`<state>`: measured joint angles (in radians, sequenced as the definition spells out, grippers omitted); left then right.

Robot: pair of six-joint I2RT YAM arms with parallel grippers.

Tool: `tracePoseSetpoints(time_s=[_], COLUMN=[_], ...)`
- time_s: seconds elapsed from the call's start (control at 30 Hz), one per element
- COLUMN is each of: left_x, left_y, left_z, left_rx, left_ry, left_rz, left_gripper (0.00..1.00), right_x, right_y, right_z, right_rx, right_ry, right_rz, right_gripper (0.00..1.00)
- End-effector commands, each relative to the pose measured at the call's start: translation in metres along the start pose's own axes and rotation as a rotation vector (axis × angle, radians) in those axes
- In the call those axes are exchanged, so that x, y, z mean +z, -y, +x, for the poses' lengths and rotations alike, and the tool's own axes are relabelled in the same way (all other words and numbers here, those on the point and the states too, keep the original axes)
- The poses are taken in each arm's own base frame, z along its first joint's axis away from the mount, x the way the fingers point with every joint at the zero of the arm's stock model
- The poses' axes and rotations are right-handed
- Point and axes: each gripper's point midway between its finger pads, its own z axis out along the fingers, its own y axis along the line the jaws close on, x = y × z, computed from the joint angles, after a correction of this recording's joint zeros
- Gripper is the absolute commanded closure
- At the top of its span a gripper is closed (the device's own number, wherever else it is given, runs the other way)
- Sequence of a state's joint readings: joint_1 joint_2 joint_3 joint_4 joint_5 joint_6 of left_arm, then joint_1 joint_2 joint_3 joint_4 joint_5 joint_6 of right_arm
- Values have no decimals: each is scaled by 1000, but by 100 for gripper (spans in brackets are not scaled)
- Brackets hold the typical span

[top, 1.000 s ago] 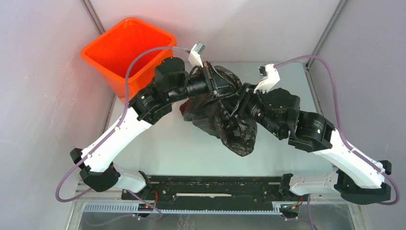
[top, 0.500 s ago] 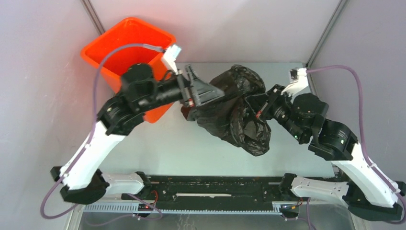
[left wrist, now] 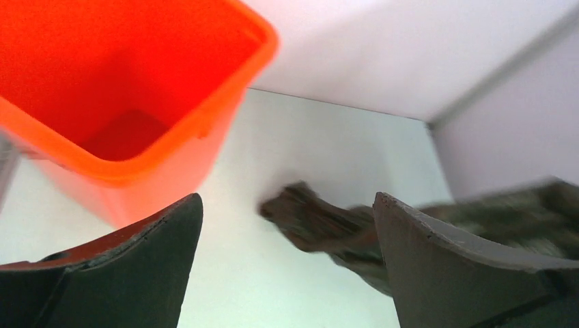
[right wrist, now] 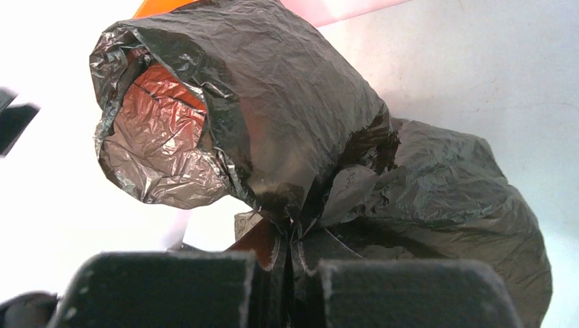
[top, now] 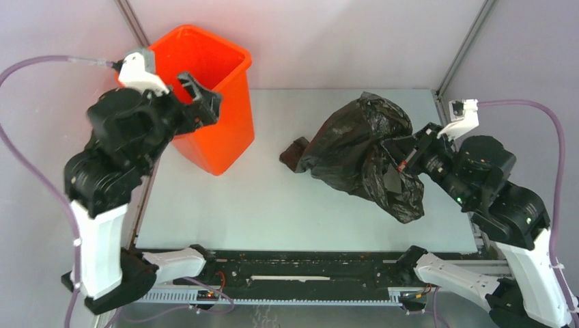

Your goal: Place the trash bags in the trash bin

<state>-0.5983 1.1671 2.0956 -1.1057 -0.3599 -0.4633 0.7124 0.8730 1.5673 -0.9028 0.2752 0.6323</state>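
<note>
Top external view: the left hand [top: 201, 101] hangs spread beside the trash bin [top: 229, 140] rim, well apart from the trash bag [top: 355, 150], which the right hand [top: 404, 158] pinches over the table [top: 273, 205]. Left wrist view: left hand spread, trash bin ahead-left, trash bag ahead-right. Right wrist view: right hand clamped on a fold, trash bag bulging ahead.

Orange trash bin [top: 229, 130] upright at the counter's [top: 273, 205] far left corner, mouth open. Left hand [top: 199, 96] at the bin's near rim, fingers apart, holding nothing. Black trash bag [top: 351, 147] bunched up right of centre, well apart from the bin, a thin end trailing left. Right hand [top: 399, 161] pinches the bag's right side, fingers buried in plastic.
</note>
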Motion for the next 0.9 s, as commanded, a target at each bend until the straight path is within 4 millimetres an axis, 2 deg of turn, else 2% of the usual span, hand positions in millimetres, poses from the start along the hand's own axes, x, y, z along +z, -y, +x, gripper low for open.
tracePoseSetpoints(time_s=[0.0, 0.2, 0.3, 0.4, 0.5, 0.63, 0.87], left_x=[70, 137, 169, 188, 196, 203, 206], left_y=[-42, -57, -67, -79, -87, -85, -78], left_z=[1, -9, 1, 12, 15, 35, 65], left_rx=[163, 282, 300, 322, 355, 333, 298], left_ry=[-9, -17, -66, -108, -121, -177, -269], left_rz=[-285, -376, -375, -389, -414, -364, -291], left_gripper=[1, 0, 0, 0, 4, 21, 49], right_x=[-23, -39, -45, -49, -52, -51, -46], right_y=[-1, 2, 4, 7, 11, 16, 10], right_z=[2, 3, 3, 2, 2, -3, -17], right_rx=[-60, -70, -70, -74, -79, -82, -135], right_ry=[-25, -30, -28, -22, -21, 3, 38], right_rz=[-54, -73, -77, -71, -55, -27, -29], right_gripper=[100, 100, 100, 100, 100, 100, 100])
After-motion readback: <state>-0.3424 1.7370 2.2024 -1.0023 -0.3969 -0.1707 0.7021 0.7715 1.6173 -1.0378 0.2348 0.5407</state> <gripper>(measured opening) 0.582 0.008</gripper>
